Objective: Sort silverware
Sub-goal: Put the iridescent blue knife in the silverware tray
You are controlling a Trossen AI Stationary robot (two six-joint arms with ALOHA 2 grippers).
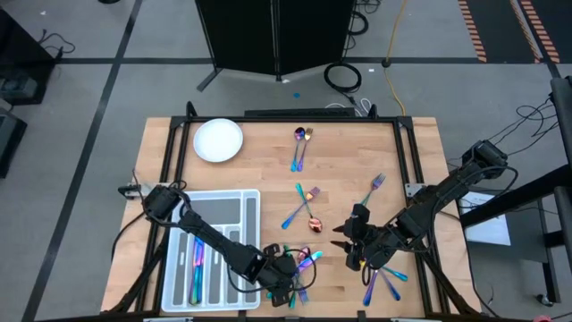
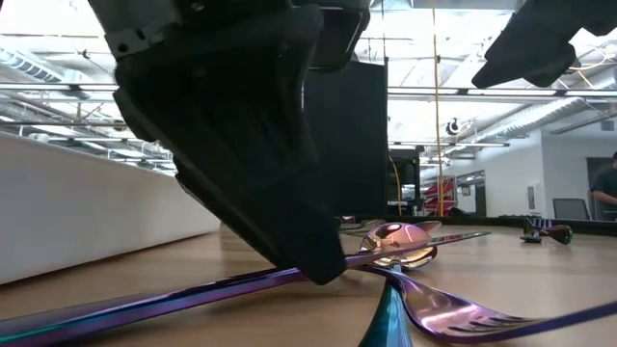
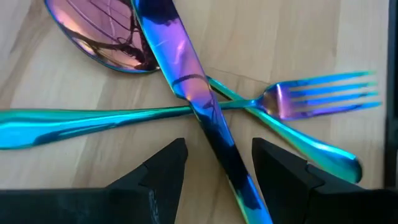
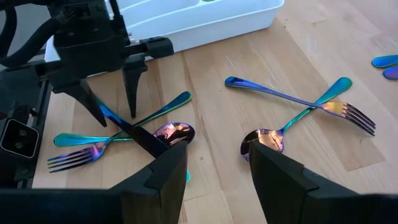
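Note:
Near the table's front edge lies a crossed heap of iridescent silverware: a knife (image 3: 205,106) on top of a fork (image 3: 317,96), a spoon (image 3: 99,37) and a teal handle (image 3: 81,121). My left gripper (image 3: 217,149) is open, pointing steeply down, one finger on either side of the knife's handle; it also shows in the right wrist view (image 4: 116,114). My right gripper (image 4: 217,152) hangs open above the table a little to the right (image 1: 350,250), with nothing between its fingers. The tray (image 1: 253,201) stands at the left front. My left gripper comes at the knife's handle (image 3: 233,158) from above, slanting, its fingers across the handle. The knife lies flat on the other pieces and the table. I cannot tell whether either finger (image 3: 280,168) touches the handle.
More silverware lies scattered: two pieces at the far middle (image 1: 301,143), a fork (image 1: 374,186), a crossed fork and spoon, and pieces at the right front (image 1: 384,277). A white plate (image 1: 218,140) sits far left. The tray holds some pieces (image 1: 197,264).

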